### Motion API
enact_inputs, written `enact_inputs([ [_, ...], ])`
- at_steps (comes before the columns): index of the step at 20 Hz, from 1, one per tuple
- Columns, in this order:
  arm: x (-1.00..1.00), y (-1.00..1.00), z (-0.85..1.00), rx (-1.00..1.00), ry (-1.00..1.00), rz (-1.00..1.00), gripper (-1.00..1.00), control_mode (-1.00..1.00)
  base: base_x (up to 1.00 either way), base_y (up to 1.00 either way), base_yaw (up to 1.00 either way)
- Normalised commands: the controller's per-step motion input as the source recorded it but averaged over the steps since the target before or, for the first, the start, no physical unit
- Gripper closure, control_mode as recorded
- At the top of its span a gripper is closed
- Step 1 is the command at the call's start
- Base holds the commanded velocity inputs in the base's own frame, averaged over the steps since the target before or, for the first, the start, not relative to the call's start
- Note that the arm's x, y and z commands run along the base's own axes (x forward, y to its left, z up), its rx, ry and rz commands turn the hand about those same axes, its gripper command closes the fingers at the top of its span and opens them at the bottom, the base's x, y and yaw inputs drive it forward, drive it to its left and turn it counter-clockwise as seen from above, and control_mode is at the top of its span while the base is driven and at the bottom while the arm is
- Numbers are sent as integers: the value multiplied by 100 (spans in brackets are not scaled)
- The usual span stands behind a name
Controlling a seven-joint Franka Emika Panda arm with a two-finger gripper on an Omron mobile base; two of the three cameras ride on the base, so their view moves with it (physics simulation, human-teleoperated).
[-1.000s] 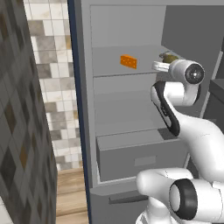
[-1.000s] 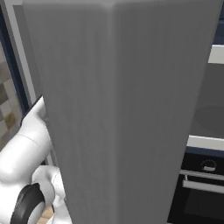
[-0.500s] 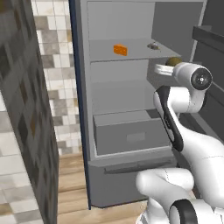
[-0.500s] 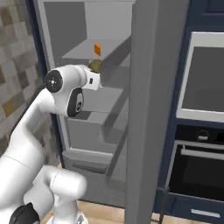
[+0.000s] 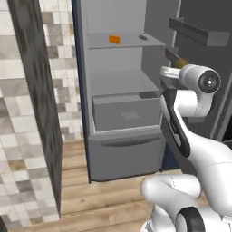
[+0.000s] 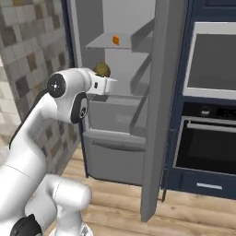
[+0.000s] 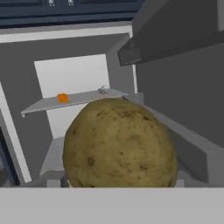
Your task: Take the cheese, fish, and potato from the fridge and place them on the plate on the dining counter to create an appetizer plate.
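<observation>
My gripper (image 5: 176,67) is shut on the potato (image 5: 181,62), an olive-brown lump held in the air in front of the open fridge (image 5: 127,113). In the right base view the potato (image 6: 102,68) sits just above the white hand (image 6: 104,85). It looms large in the hand view (image 7: 119,146) and hides the fingertips. On the upper fridge shelf the orange cheese (image 5: 114,40) lies to the left, and the small grey fish (image 5: 143,37) rests near the shelf's right end. Both show in the hand view too, cheese (image 7: 63,97) and fish (image 7: 103,90). The plate and the dining counter are out of view.
The fridge door (image 6: 159,92) stands open with its racks (image 5: 199,31) close to my hand. A tiled wall (image 5: 22,136) and a dark pillar (image 5: 36,90) stand on the left. A built-in oven (image 6: 212,143) in navy cabinets is on the right. Wood floor (image 5: 99,190) lies below.
The base has backed away from the fridge, so the whole scene has shifted and the fridge looks farther off. The potato has stayed in my gripper throughout.
</observation>
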Motion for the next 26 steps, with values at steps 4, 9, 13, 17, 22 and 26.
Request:
enact_inputs([
  [4,0,0,0,0,0,0,100,100,-100,29,0],
  [9,0,0,0,0,0,0,100,100,-100,35,0],
  [13,0,0,0,0,0,0,100,100,-100,32,0],
  [17,0,0,0,0,0,0,100,100,-99,26,-10],
  [22,0,0,0,0,0,0,100,100,-73,11,-28],
  [26,0,0,0,0,0,0,100,100,-49,14,-32],
])
